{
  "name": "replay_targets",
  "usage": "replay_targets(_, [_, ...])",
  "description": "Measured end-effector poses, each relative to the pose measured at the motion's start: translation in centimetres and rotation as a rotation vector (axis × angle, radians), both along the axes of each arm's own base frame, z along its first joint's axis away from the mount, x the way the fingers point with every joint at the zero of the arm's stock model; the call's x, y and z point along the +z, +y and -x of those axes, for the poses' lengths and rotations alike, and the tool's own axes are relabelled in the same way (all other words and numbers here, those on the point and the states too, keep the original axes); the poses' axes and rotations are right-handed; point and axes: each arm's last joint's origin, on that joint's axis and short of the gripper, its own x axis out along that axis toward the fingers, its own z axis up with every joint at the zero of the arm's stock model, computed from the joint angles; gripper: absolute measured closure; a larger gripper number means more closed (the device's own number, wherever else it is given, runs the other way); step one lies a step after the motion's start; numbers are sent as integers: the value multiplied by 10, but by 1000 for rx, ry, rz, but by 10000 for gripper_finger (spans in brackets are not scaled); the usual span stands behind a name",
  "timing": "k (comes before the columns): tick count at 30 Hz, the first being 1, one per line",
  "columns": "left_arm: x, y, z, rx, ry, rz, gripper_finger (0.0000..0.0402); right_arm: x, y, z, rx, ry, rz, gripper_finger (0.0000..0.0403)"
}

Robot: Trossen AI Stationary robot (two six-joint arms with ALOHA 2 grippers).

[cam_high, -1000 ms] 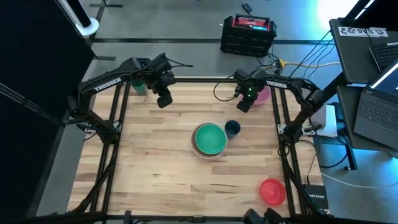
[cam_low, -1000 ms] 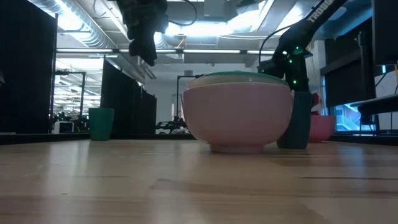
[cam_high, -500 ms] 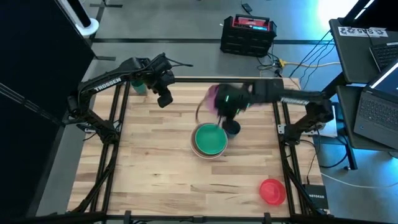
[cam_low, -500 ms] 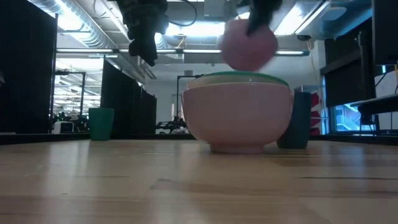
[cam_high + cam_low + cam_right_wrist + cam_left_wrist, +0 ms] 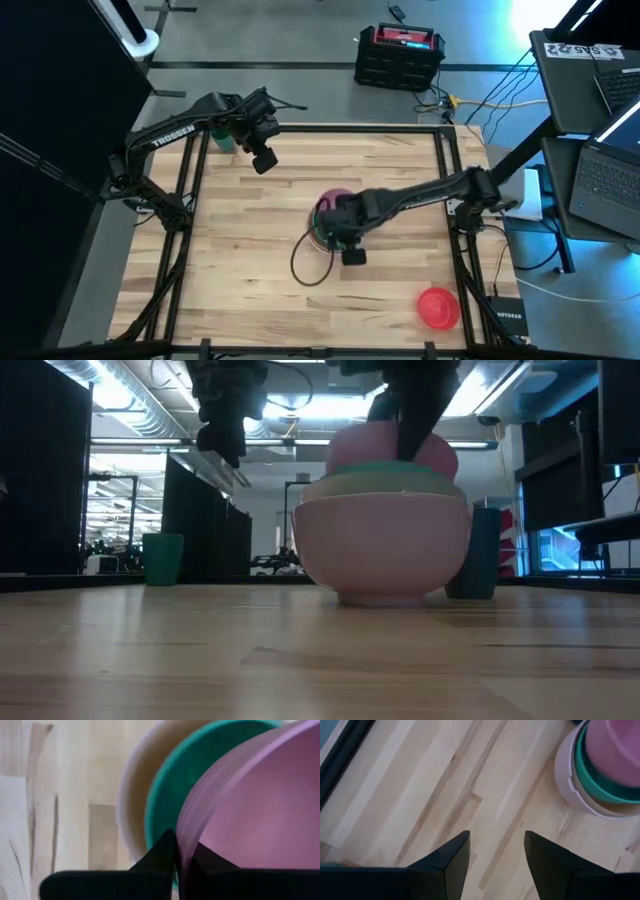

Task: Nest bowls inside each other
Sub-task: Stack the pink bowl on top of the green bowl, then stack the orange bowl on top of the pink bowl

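A pink bowl (image 5: pixel 332 206) hangs over a stack at the table's middle: a green bowl (image 5: pixel 170 795) nested in a pale peach bowl (image 5: pixel 384 545). My right gripper (image 5: pixel 341 229) is shut on the pink bowl, whose underside (image 5: pixel 392 450) is down at the green bowl's rim (image 5: pixel 385 475); whether the two touch cannot be told. A red-orange bowl (image 5: pixel 437 307) rests on its base near the front right corner. My left gripper (image 5: pixel 262 160) hovers open over the far left of the table, holding nothing. My right gripper pinches the pink bowl's rim (image 5: pixel 186 832), on the side toward the table's near edge, one finger inside the bowl and one outside. The fingers point steeply down from above. The bowl sits tilted in the hold, over the green bowl.
A dark blue cup (image 5: pixel 483 555) stands just right of the stack. A teal-green cup (image 5: pixel 163 558) stands at the far left by the left arm. My right arm's cable loop (image 5: pixel 310 262) hangs over the table left of the gripper. Bare wood lies left and in front.
My right gripper has swung from the far right corner toward the table's middle, carrying the pink bowl up off the table. It now holds the bowl over the green and peach stack, and its wrist has rolled on the way.
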Motion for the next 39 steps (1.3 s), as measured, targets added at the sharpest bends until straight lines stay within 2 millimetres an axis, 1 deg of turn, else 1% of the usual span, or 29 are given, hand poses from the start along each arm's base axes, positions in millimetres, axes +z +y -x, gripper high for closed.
replay_targets(2, [0,-1,1,6,10,8,230,-10,8,-4,8,27,0,403])
replay_targets(4, [0,-1,1,8,12,10,230,-17,8,-7,1,47,-13,403])
replay_targets(8, [-1,-1,2,10,19,15,230,-21,9,-10,-19,48,-28,396])
replay_targets(11, [-1,-1,2,10,24,18,230,-21,10,-10,-19,49,-57,373])
replay_targets(13, [-1,-1,2,10,25,18,230,-21,10,-10,-25,51,-63,347])
replay_targets(15, [-1,-1,2,10,25,18,230,-18,10,-9,-26,44,-67,315])
replay_targets(17, [-1,-1,2,11,25,18,230,-10,9,-7,-28,42,-67,281])
replay_targets(20, [-1,-1,2,8,25,17,230,15,7,-3,-25,12,-49,233])
replay_targets(21, [-1,-1,2,7,25,17,230,23,5,-1,-31,-2,-39,224])
replay_targets(27, [-2,-4,3,14,46,34,230,56,-18,28,-97,-15,95,202])
replay_targets(32, [-3,-5,5,19,66,50,230,80,-35,55,-150,-22,206,184])
replay_targets(34, [-3,-6,4,11,67,47,230,74,-48,73,-178,-9,188,191])
replay_targets(36, [-3,-7,4,-8,67,41,230,64,-56,92,-196,-14,128,199])
replay_targets(39, [-3,-8,3,-19,65,38,230,47,-60,115,-206,-53,-2,208])
